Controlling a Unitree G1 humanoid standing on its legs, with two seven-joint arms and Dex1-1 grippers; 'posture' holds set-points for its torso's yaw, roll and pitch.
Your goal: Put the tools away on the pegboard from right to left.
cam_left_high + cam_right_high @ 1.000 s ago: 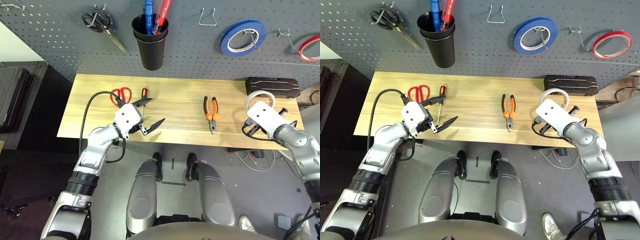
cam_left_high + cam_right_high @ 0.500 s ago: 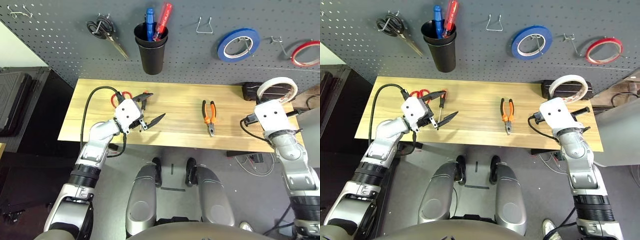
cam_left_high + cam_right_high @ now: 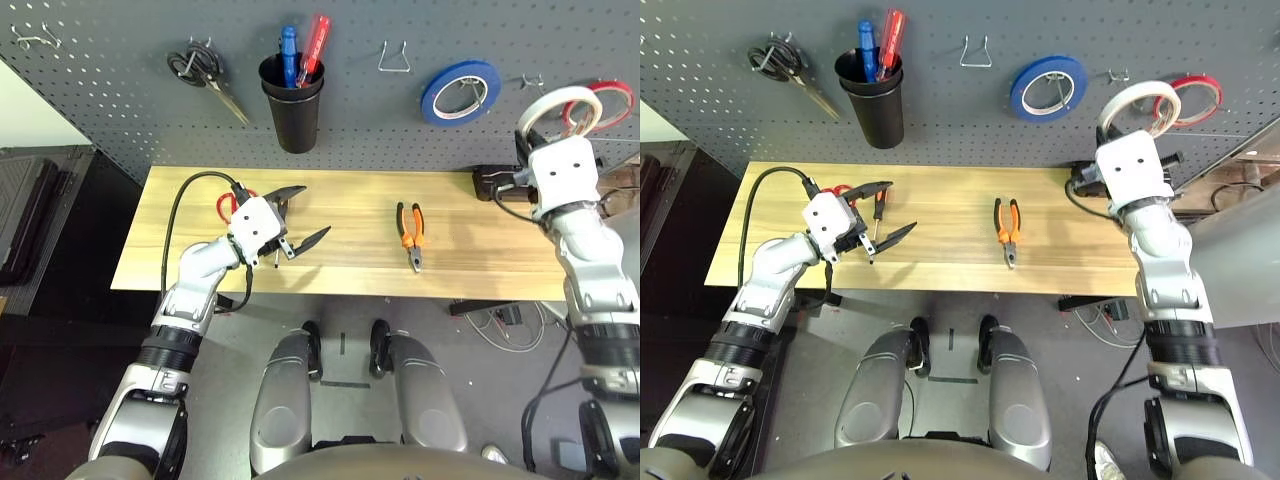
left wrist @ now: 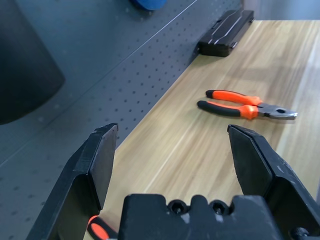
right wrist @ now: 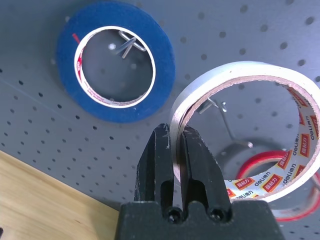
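Note:
My right gripper [image 5: 176, 145] is shut on the rim of the white tape roll [image 5: 240, 75], holding it up against the pegboard [image 3: 120, 90]. The roll [image 3: 558, 108] sits between the blue and red rolls, and a metal hook [image 5: 220, 107] shows through its hole. The orange-and-black pliers [image 3: 410, 225] lie mid-table. My left gripper [image 3: 312, 212] hovers open and empty over the table's left part. Partly hidden behind it are the red-handled scissors [image 3: 840, 189] and the slim screwdriver [image 3: 878, 207].
On the board hang a blue tape roll [image 3: 459, 90], a red tape roll [image 3: 610, 95], black-handled scissors [image 3: 205, 72], an empty wire hook [image 3: 393, 58] and a black cup [image 3: 292, 115] holding two drivers. A black case [image 3: 495, 182] lies at the table's back right.
My right arm has lifted the white tape roll from the table's right end up to the pegboard. The left arm has hardly moved. The camera has shifted.

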